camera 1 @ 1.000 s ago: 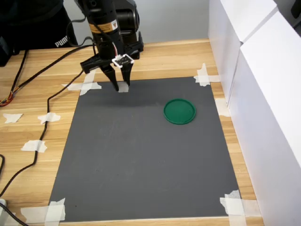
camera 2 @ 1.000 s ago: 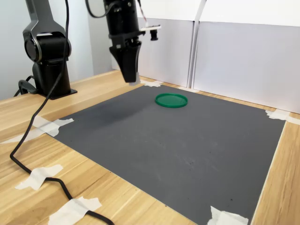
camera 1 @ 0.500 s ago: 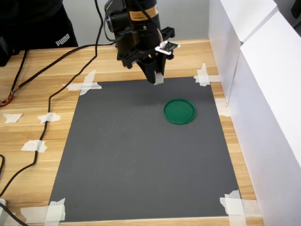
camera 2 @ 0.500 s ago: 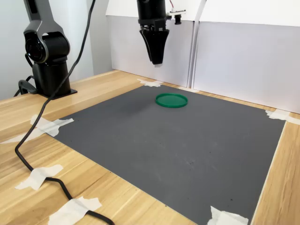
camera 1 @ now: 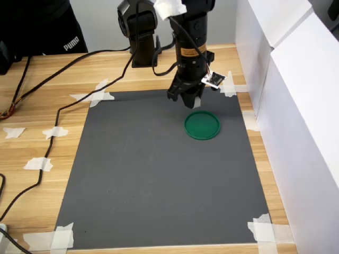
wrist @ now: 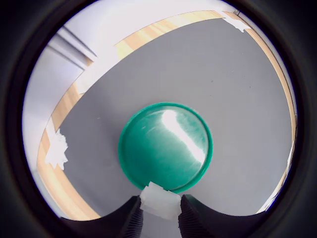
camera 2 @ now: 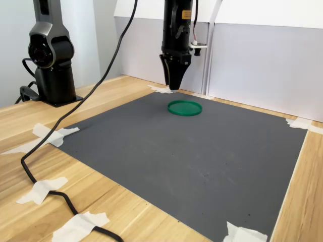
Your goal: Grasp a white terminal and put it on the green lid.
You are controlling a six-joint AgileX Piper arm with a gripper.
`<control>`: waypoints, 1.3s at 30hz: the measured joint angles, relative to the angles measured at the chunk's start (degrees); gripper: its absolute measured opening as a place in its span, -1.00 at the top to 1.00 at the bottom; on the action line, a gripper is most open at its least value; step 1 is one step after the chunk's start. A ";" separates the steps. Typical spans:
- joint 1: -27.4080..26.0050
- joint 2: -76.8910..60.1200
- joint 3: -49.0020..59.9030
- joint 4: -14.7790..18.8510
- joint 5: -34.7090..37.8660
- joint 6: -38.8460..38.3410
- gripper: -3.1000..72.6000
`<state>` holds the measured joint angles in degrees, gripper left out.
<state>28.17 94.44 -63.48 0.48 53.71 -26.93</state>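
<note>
Presently the terminal (wrist: 159, 200) is pinched between the two fingertips of the gripper (wrist: 160, 214), as the wrist view shows; it is off the mat (camera 1: 159, 174) and carried in the air. Judged by appearance, the terminal is very light, rigid plastic with smooth faces, so it could slip or pop out if the pinch is off-centre. The hold is across two opposite faces, near the middle of the block, which looks the right place for it.

Jaws stand nearly together, parted only by the width of the block, and they touch nothing else. In both exterior views the fingers point straight down and hang clear above the mat.

The lid (wrist: 165, 147) lies flat on the mat just ahead of and below the fingertips; in the wrist view the block overlaps its near rim. Placement is not yet done: the block seems short of the lid's centre.
</note>
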 joint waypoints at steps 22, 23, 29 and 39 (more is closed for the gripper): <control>0.00 3.43 -0.13 -0.84 -4.08 -1.42 -0.48; 0.00 3.43 -0.19 -0.84 -3.82 -1.42 -0.53; 0.00 1.04 -0.27 -0.18 -3.02 -1.42 -0.61; 0.00 -11.98 -0.27 0.56 -2.60 -0.50 -0.55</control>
<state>28.17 82.47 -63.75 1.04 51.10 -27.43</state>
